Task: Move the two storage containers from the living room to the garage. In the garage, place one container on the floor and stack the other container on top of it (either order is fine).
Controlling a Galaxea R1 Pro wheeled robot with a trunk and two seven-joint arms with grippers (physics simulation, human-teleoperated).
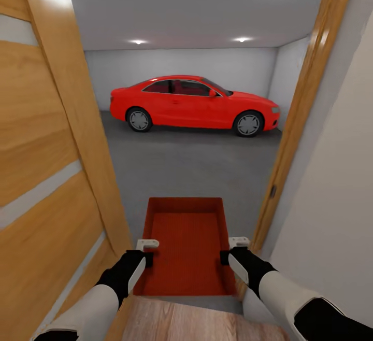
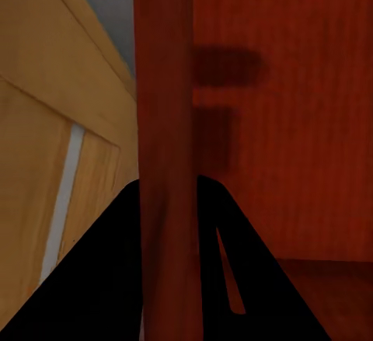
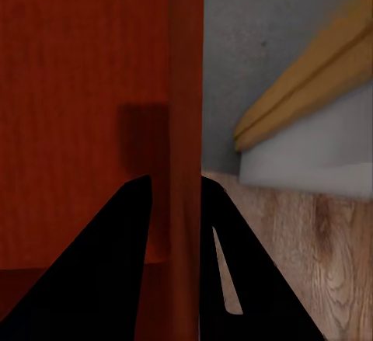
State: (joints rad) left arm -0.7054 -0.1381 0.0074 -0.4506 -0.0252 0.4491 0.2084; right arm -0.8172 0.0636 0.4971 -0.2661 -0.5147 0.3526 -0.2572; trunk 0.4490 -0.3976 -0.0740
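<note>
You carry one storage container (image 1: pixel 187 245) through the garage doorway, left claw (image 1: pixel 146 252) and right claw (image 1: pixel 232 250) each clamped on a side wall. The door frame (image 1: pixel 290 139) sits close; clipping it could loosen your grip.

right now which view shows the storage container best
The head view: the whole storage container shows, open top up, held between both end effectors at the garage doorway. Each wrist view shows one side wall pinched between that end effector's fingers.
</note>
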